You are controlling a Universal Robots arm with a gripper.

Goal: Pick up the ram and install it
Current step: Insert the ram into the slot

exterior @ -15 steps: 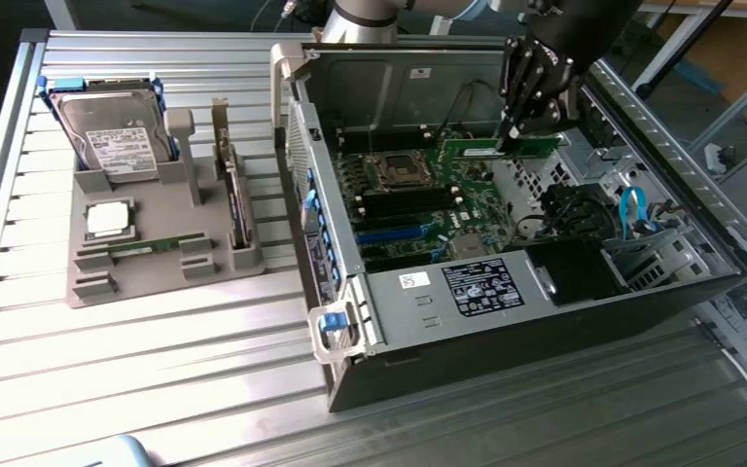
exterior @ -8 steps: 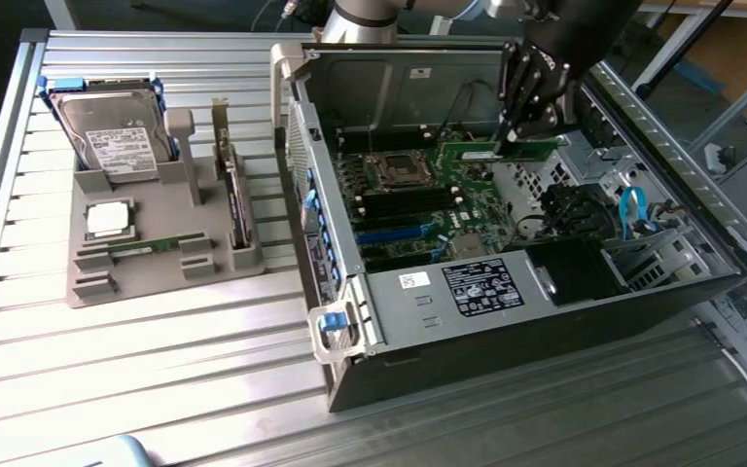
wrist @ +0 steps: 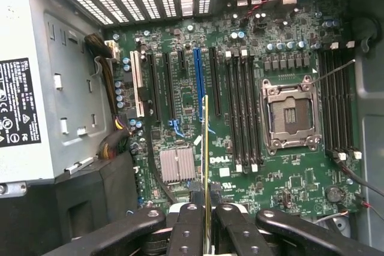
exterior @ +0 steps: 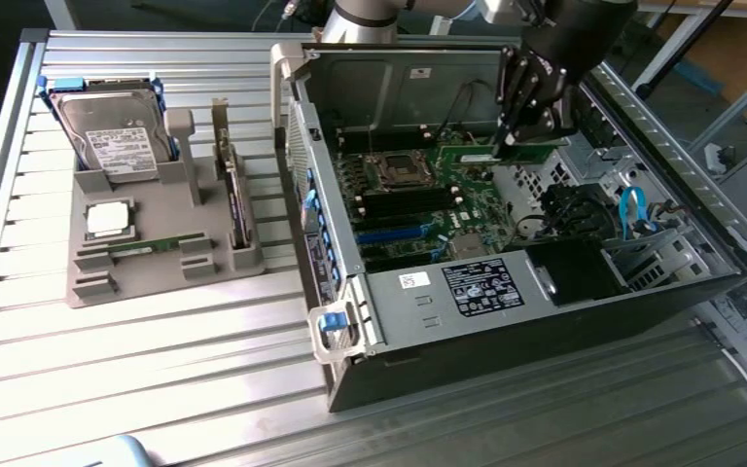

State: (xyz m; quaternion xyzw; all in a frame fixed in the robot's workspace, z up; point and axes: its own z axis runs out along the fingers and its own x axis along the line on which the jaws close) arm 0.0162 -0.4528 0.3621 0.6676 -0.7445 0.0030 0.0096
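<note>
My gripper (exterior: 519,144) hangs over the far side of the open computer case (exterior: 347,321), shut on the ram (exterior: 497,154), a thin green stick held above the motherboard (exterior: 439,209). In the wrist view the ram (wrist: 206,148) appears edge-on as a narrow yellow-green strip rising from between the two black fingers (wrist: 191,229). It sits above the board between the blue slot (wrist: 197,82) and the long black memory slots (wrist: 243,112). These slots lie beside the open processor socket (wrist: 288,115).
On the exterior view's left a grey holder (exterior: 153,253) carries a hard drive (exterior: 114,136), a square silver chip (exterior: 108,219), another green stick (exterior: 147,248) and an upright card (exterior: 231,185). The power supply (wrist: 24,88), blue cables (exterior: 633,209) and case walls hem in the board.
</note>
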